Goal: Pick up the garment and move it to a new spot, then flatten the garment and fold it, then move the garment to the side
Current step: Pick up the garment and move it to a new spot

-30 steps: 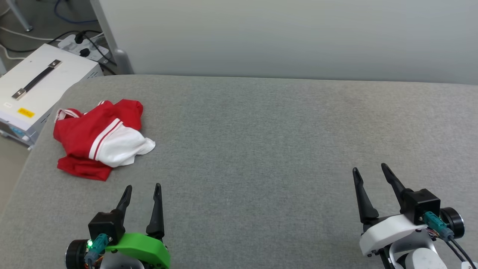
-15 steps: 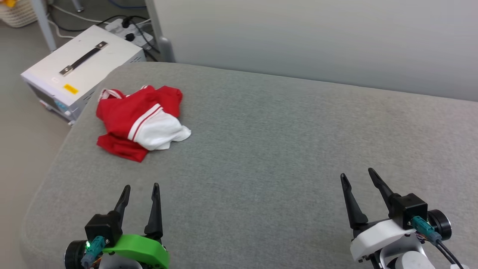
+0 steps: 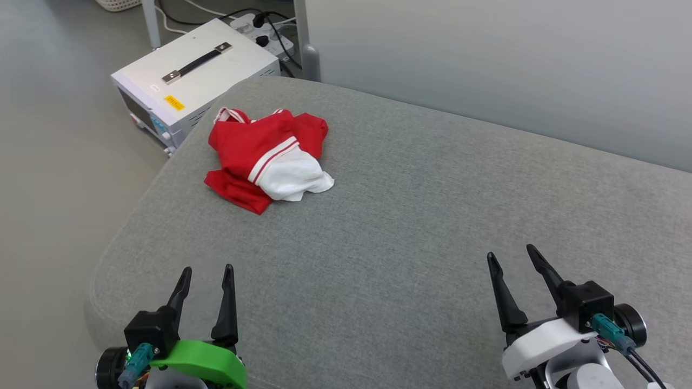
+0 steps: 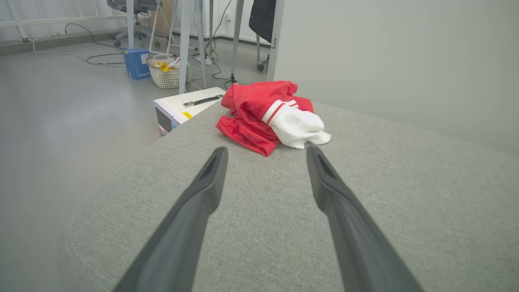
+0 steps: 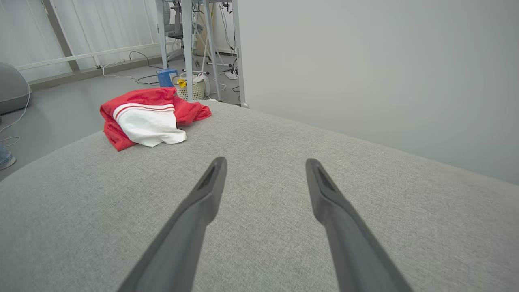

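The garment (image 3: 267, 159) lies crumpled near the far left corner of the grey cushioned surface (image 3: 411, 216): red cloth with one white sleeve and red-and-white stripe trim on top. In the left wrist view the garment (image 4: 269, 115) sits straight ahead, just beyond the fingertips. In the right wrist view the garment (image 5: 148, 115) is off to the upper left. My left gripper (image 3: 207, 268) hovers open at the near left edge with nothing in it. My right gripper (image 3: 511, 253) stands open and empty at the near right.
A white box with a black handle (image 3: 194, 67) stands on the floor just past the surface's left corner, with a power strip and cables (image 3: 265, 35) behind it. A pale wall panel (image 3: 486, 70) runs along the far edge. A laundry basket (image 4: 164, 75) sits on the floor farther off.
The head camera has turned left, so the whole picture has slid right and the floor at the left has come into view. The garment lies as before; both grippers stay open.
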### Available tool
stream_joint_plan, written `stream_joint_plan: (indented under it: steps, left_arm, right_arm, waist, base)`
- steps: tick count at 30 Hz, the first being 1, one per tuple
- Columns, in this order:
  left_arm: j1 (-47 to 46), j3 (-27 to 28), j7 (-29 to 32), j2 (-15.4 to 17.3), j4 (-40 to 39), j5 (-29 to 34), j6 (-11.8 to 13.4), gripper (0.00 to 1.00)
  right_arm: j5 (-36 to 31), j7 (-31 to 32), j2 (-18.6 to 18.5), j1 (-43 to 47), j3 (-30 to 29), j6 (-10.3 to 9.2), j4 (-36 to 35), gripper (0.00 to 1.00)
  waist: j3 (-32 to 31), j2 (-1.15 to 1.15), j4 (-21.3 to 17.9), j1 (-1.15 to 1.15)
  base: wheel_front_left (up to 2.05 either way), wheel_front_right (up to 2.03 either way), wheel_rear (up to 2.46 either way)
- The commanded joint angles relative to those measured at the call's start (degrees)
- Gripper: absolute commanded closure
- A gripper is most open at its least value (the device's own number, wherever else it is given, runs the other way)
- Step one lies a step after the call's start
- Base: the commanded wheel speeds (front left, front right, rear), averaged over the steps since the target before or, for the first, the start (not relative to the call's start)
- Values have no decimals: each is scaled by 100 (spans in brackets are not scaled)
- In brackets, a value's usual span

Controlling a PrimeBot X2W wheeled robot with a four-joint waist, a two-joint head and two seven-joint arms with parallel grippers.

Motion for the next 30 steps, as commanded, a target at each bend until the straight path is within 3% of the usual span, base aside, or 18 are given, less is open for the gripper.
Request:
stream_joint_plan:
  steps: [1, 10, 20, 26, 30]
  left_arm:
    - [-72, 20, -34, -27, -18, -29, -16, 0]
    - [-66, 110, -34, -27, -76, -36, -16, 0]
    - [-274, 95, -34, 43, 84, -197, -16, 0]
    - [-1177, -301, -34, 647, 578, -619, -16, 0]
    - [-2112, -884, 379, 1332, 1130, -1097, -16, 0]
  right_arm:
    - [40, -52, -11, -115, -6, -5, 13, 0]
    - [65, -52, -11, -125, 15, -5, 16, 0]
    - [-27, -52, -11, -293, 42, -5, -52, 0]
    - [-251, -52, -11, -551, -70, -5, -188, 0]
    - [-345, -52, -11, -737, -107, -5, -242, 0]
  waist:
    - [15, 64, 115, 0]
    - [28, 64, 169, 0]
    - [347, 64, -181, 0]
    - [981, 64, -583, 0]
    - [1442, 64, -845, 0]
  base:
    - [0, 0, 0]
    - [0, 0, 0]
    - [0, 0, 0]
    - [0, 0, 0]
    - [0, 0, 0]
